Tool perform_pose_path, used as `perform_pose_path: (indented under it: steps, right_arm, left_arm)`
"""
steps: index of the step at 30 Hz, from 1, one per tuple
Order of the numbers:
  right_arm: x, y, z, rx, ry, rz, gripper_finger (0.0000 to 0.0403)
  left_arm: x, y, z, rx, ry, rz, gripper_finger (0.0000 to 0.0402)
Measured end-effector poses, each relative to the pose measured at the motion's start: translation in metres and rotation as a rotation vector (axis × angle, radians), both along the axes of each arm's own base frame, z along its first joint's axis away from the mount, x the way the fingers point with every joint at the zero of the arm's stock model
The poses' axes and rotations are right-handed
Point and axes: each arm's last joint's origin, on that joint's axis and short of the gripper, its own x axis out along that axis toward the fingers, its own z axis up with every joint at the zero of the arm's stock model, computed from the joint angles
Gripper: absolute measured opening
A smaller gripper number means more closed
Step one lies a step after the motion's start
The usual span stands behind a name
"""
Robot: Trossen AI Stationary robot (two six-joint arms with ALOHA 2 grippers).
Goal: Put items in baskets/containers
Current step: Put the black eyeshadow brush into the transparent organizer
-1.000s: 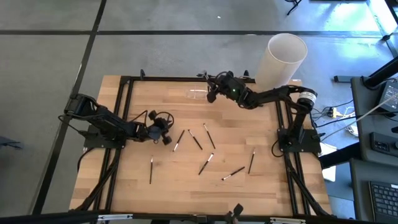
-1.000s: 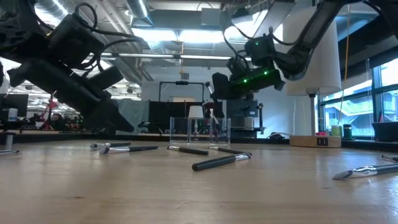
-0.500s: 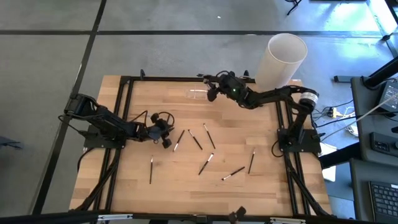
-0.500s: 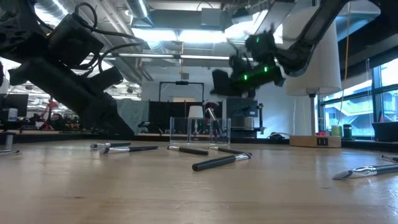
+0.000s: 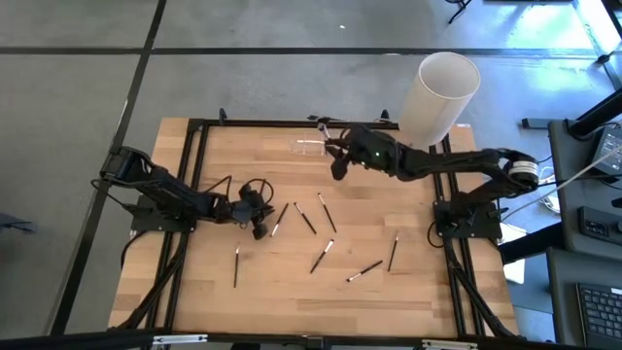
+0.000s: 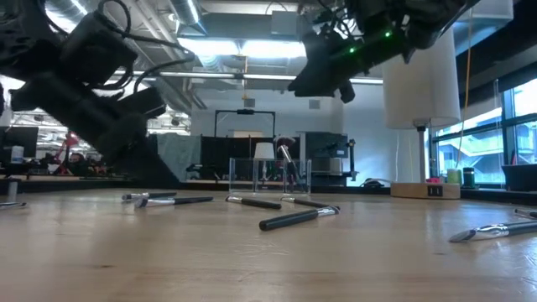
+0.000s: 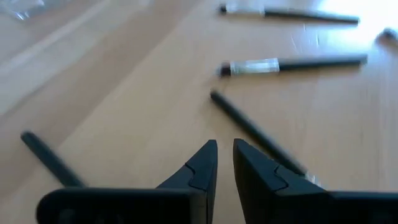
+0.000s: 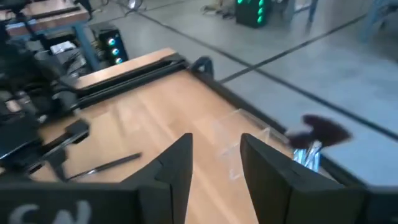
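Wooden table point(image 5: 272, 301), black rails along its edges, with bare board along the near edge. From above, loose brushes point(image 5: 323, 256) lie scattered around the middle; the clear holder point(image 5: 309, 148) sits near the far edge. The left gripper point(image 5: 259, 226) hangs low just beside one brush point(image 5: 277, 220), while the right gripper point(image 5: 336, 170) hovers near the holder, empty. At table height, the holder point(image 6: 269, 179) stands behind the brushes with one brush leaning inside, the right gripper point(image 6: 317, 77) well above it. From the left wrist, its fingers point(image 7: 198, 169) are almost closed on nothing, a brush point(image 7: 258, 132) just ahead. From the right wrist, fingers point(image 8: 177, 163) parted, holder point(image 8: 249, 140) beyond.
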Motion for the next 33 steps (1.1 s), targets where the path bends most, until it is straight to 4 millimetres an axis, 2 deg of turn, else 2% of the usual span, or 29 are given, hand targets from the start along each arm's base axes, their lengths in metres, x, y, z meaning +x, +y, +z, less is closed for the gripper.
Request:
perform_pose_path:
  steps: [2,4,10,12,17,22,24,26,29,33]
  right_arm:
    - [-0.001,0.006,0.002,0.027,-0.009,0.039,0.0126]
    - [-0.002,0.01,0.004,0.055,-0.014,0.099,0.0122]
    - [-0.009,0.021,0.005,0.249,0.084,0.309,0.0113]
    - [-0.01,0.025,0.001,0.244,0.14,0.28,0.0109]
    - [-0.018,0.031,-0.014,0.219,0.297,0.059,0.01]
    - [-0.02,0.04,-0.019,0.238,0.355,0.065,0.009]
    - [-0.021,0.049,-0.021,0.221,0.39,0.073,0.0087]
    - [-0.022,0.058,-0.023,0.195,0.426,0.063,0.0083]
    - [-0.022,0.066,-0.023,0.156,0.445,0.058,0.0078]
    - [-0.022,0.069,-0.023,0.117,0.465,0.084,0.0072]
  left_arm:
    - [0.008,0.002,0.006,-0.004,-0.017,-0.012,0.0051]
    - [0.019,0.002,0.014,0.018,0.007,-0.109,0.0055]
    - [0.05,0.003,0.043,0.111,0.199,-0.263,0.0088]
    - [0.058,0.004,0.052,0.141,0.245,-0.291,0.0102]
    - [0.076,0.002,0.072,0.178,0.284,-0.413,0.0131]
    - [0.074,-0.007,0.083,0.116,0.42,-0.667,0.0136]
    - [0.072,-0.012,0.089,0.088,0.488,-0.693,0.0134]
    - [0.071,-0.013,0.094,0.09,0.529,-0.643,0.0132]
    - [0.071,-0.01,0.095,0.144,0.555,-0.601,0.0131]
    - [0.07,-0.014,0.094,0.371,0.611,-0.859,0.0126]
